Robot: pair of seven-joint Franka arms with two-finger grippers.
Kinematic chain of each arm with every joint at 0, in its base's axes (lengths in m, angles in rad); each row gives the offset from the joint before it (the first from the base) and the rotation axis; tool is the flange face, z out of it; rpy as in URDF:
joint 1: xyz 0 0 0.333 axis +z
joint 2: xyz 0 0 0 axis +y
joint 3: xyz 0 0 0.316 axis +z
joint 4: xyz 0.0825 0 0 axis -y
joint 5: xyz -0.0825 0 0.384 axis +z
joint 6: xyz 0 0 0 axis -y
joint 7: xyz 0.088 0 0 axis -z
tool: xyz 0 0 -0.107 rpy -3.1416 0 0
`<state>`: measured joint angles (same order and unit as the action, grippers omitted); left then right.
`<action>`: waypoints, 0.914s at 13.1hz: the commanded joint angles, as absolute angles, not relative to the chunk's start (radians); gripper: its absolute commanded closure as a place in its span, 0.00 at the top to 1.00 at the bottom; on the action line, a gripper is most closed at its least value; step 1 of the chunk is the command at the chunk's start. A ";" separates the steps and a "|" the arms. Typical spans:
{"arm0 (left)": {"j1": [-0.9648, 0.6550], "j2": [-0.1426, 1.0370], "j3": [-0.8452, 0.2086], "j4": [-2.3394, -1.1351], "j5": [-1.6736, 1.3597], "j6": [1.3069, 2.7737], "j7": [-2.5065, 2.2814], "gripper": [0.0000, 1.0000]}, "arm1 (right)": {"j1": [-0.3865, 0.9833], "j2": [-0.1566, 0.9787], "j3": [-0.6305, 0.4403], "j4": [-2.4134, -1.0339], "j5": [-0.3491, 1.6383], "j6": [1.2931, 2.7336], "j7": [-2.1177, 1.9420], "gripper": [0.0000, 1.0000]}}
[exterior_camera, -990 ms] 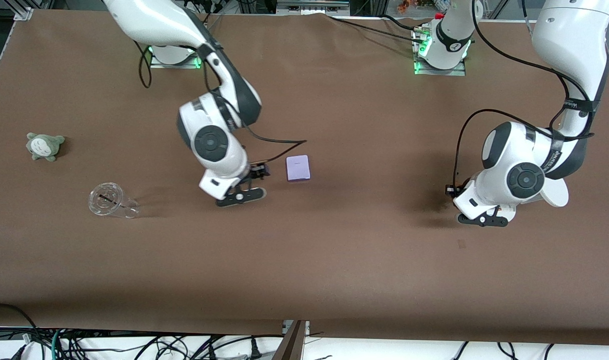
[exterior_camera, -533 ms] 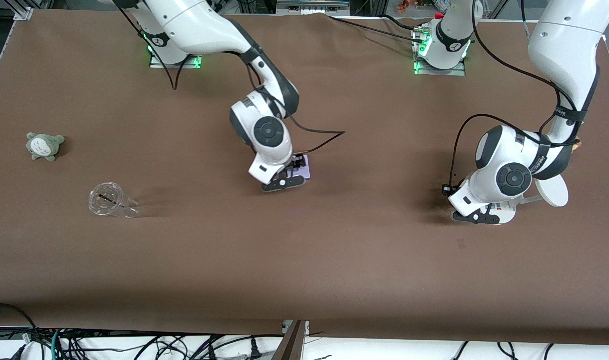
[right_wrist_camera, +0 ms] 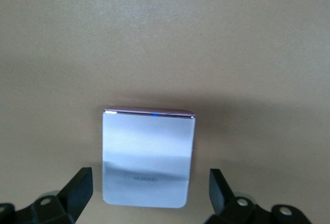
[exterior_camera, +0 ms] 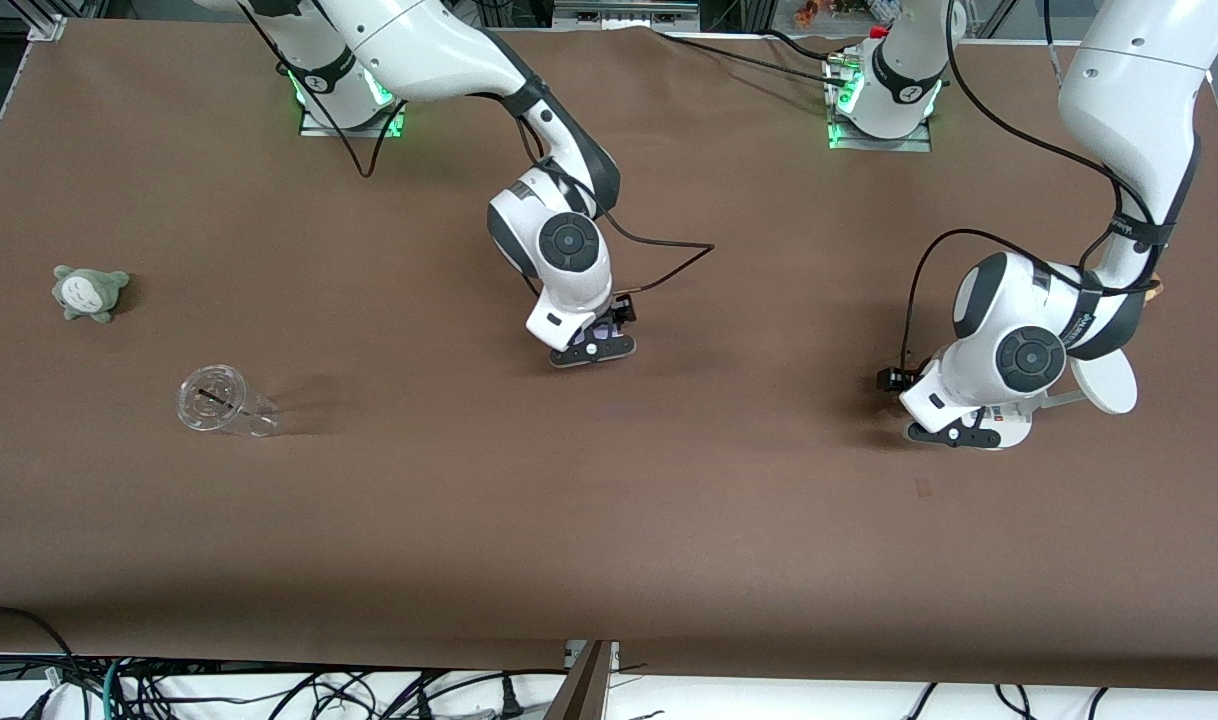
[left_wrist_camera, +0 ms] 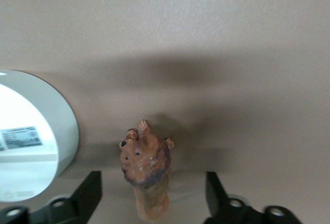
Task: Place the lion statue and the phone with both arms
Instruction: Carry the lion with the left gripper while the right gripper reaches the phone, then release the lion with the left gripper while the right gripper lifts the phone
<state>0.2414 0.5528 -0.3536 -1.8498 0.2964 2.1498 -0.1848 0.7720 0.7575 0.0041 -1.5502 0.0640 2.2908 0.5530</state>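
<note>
Left gripper (left_wrist_camera: 149, 203) is seen with fingers (left_wrist_camera: 87, 193) apart, the lion statue (left_wrist_camera: 147, 175) standing free between them on the table (exterior_camera: 609, 520), touching neither. A white round-based stand (left_wrist_camera: 31, 131) sits just beside the lion.

Right gripper (right_wrist_camera: 149, 198) is spread wide, low over the phone (right_wrist_camera: 148, 157), which lies flat mid-table with bare cloth on all sides.

Counted: one lion, one phone, one stand, one clear cup (exterior_camera: 219, 402), one grey-green plush (exterior_camera: 89, 291), the last two toward the right arm's end. Table edges are well apart from both grippers.
</note>
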 commanded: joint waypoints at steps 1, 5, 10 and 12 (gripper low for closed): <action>0.247 0.468 -0.391 -1.792 0.318 2.012 -0.176 1.00 | 0.798 0.796 -0.005 -1.531 0.075 2.328 0.578 1.00; 0.249 0.420 -0.448 -1.642 0.302 1.752 -0.179 1.00 | 0.801 0.804 -0.005 -1.531 0.071 2.333 0.575 1.00; 0.258 0.341 -0.486 -1.438 0.233 1.447 -0.172 1.00 | 0.801 0.807 -0.006 -1.532 0.067 2.335 0.577 1.00; 0.258 0.322 -0.492 -1.353 0.226 1.361 -0.169 1.00 | 0.799 0.807 -0.006 -1.532 0.066 2.335 0.577 1.00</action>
<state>0.2452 0.3342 -0.4793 -1.4364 0.2498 1.4408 -0.1857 0.7907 0.7955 0.0017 -1.5492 0.0639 2.3314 0.5658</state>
